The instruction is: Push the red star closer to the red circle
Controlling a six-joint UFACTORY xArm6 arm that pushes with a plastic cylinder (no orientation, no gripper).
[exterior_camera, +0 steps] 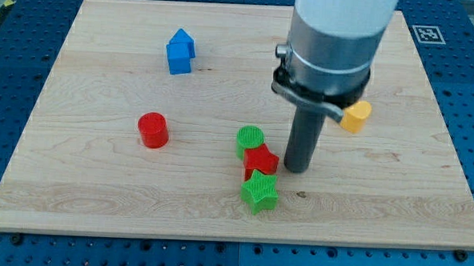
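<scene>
Camera view. The red star (260,161) lies near the centre of the wooden surface (90,199), wedged between a green circle (250,139) at its 11 o'clock and a green star (259,192) at its 6 o'clock, apparently touching both. It looks light, rigid and smooth, likely to slide easily and to spin if struck off-centre; the best contact is judged to be its right-hand face. My tip (297,169) stands just beside the star at its 3 o'clock; whether it touches cannot be told. The arm carries no hand, so nothing is grasped. The red circle (152,130) sits well apart at the star's 9 to 10 o'clock. Blue block (180,52), house-shaped, and yellow block (355,116) lie clear of the path.
</scene>
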